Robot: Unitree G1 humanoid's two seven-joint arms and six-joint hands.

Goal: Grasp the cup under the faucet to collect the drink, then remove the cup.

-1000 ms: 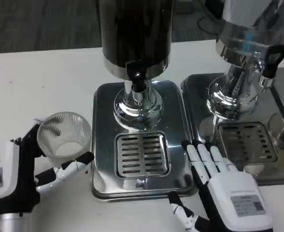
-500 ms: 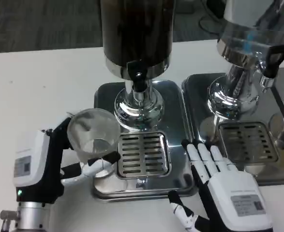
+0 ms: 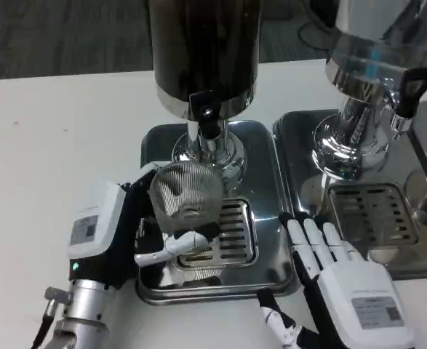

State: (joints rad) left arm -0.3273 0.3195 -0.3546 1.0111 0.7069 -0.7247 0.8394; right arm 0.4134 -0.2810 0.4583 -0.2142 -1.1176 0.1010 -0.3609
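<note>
left hand (image 3: 129,233) fingers clamped on cup (image 3: 185,195) below faucet (image 3: 207,125), right hand (image 3: 338,270) fingers apart, flat on desk (image 3: 46,145)

White table (image 3: 53,145), dark carpet (image 3: 60,36)

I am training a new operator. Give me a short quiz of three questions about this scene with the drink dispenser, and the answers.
1. True or false: the left hand holds the cup.
2. Where does the right hand lie? A) on the faucet; B) flat at the right edge of the drip tray; C) inside the cup.
3. Fill in: the cup is over the slotted ____ of the tray.

Key: 1 true; 2 B; 3 grate.
</note>
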